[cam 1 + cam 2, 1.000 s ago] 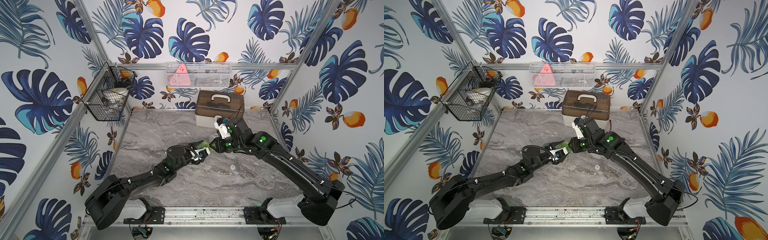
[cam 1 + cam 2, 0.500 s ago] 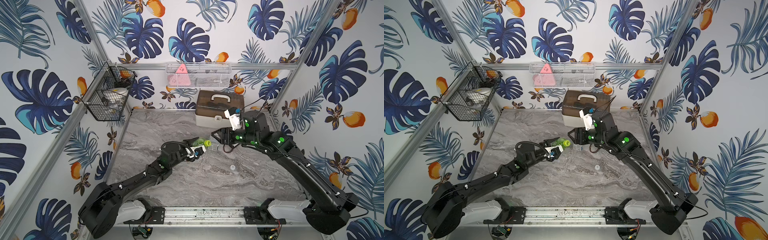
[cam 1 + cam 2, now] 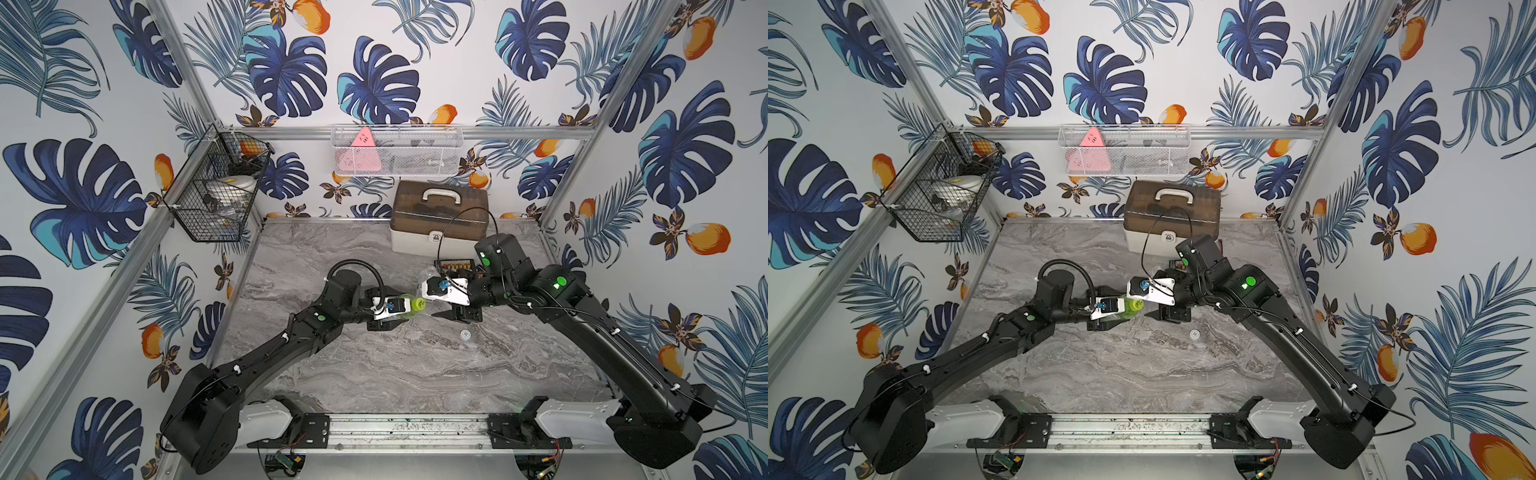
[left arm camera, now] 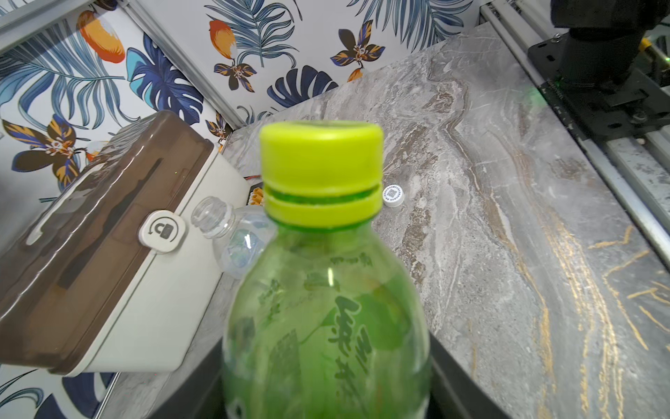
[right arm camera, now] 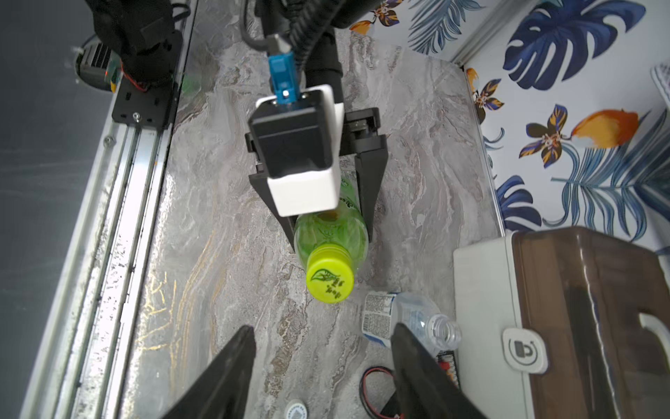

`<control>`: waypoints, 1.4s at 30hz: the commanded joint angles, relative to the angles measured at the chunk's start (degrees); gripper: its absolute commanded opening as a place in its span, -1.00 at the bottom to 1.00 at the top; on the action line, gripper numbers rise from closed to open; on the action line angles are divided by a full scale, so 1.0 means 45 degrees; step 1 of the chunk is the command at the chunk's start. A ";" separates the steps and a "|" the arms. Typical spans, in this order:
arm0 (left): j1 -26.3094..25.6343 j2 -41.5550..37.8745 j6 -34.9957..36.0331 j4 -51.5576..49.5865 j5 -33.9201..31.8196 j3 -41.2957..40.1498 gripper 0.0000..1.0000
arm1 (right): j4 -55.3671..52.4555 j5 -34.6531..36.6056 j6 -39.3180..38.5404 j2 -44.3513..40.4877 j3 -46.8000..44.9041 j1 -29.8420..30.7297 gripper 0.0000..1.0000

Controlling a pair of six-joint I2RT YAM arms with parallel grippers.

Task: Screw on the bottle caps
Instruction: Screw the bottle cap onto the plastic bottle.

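The left gripper (image 5: 329, 232) is clamped round the translucent green bottle (image 4: 326, 308), tipped sideways out in front of the brown-lidded box (image 4: 108, 254). Its yellow-green cap (image 5: 330, 277), leaf-marked, sits on the neck. The right gripper (image 5: 322, 326) stands spread and empty, facing it. The clear bottle (image 5: 409, 319) lies uncapped just beside the box, and the whitish cap (image 4: 393, 195) farther out.

My left jaws grip the green bottle (image 4: 326, 308), yellow-green cap (image 4: 321, 163) on; clear bottle (image 5: 413, 310) lies uncapped on the table (image 4: 507, 217), whitish cap (image 4: 393, 195) nearby.
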 commanded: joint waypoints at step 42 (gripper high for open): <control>-0.0405 -0.0700 -0.1963 0.5346 -0.0730 -0.1453 0.26 | 0.3692 0.1089 0.7310 0.1389 -0.1280 0.1195 -0.55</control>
